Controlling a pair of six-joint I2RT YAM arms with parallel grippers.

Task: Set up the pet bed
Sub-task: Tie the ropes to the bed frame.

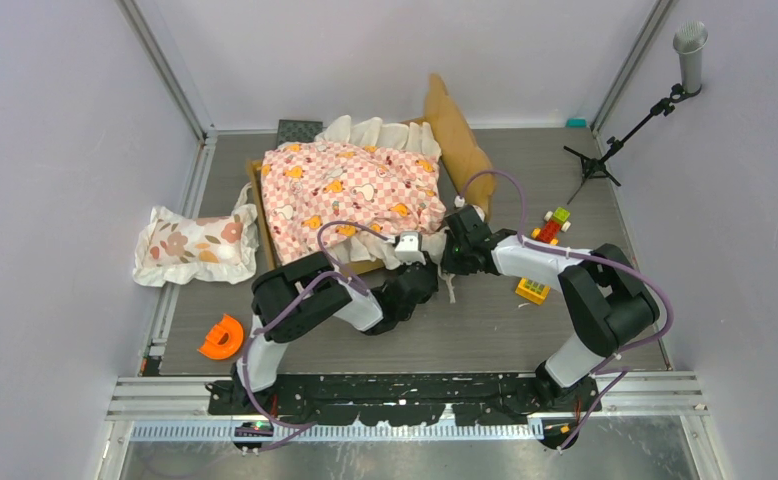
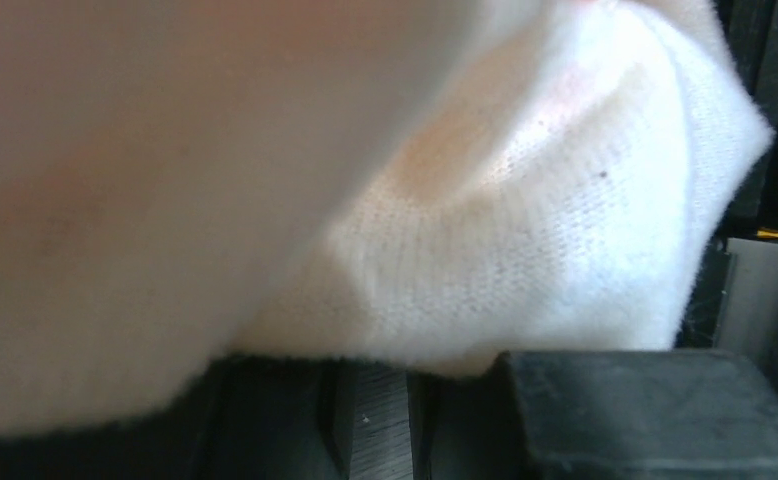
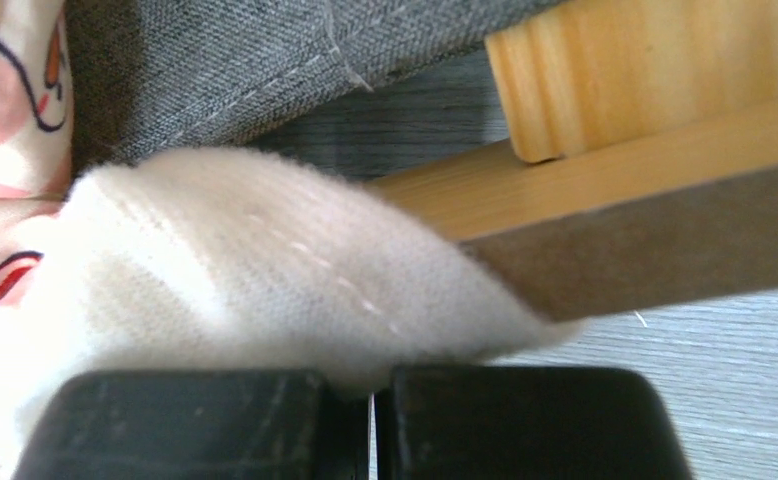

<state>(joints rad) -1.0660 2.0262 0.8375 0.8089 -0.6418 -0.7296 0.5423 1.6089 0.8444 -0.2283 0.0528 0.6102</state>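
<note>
Right now the pet bed [image 1: 457,130] sits toward the far edge of the desk [image 1: 465,335], a little left of centre. Its headboard is at its right end, and the checkered sheet [image 1: 350,190] is spread over it. Both sets of jaws meet at the bed's near right corner, probably to draw the sheet's white frill down over the frame.

Your right jaws are closed tight on that frill, just beside the wooden rail. Your left jaws have the frill draped across them; you cannot tell whether they pinch it.

Room is tight at that corner. The wrists nearly touch, and toy blocks [image 1: 532,290] lie near your right arm. The pillow [image 1: 190,245] lies at the desk's left edge, just beside the bed. Your widest room is toward the desk's near edge.
</note>
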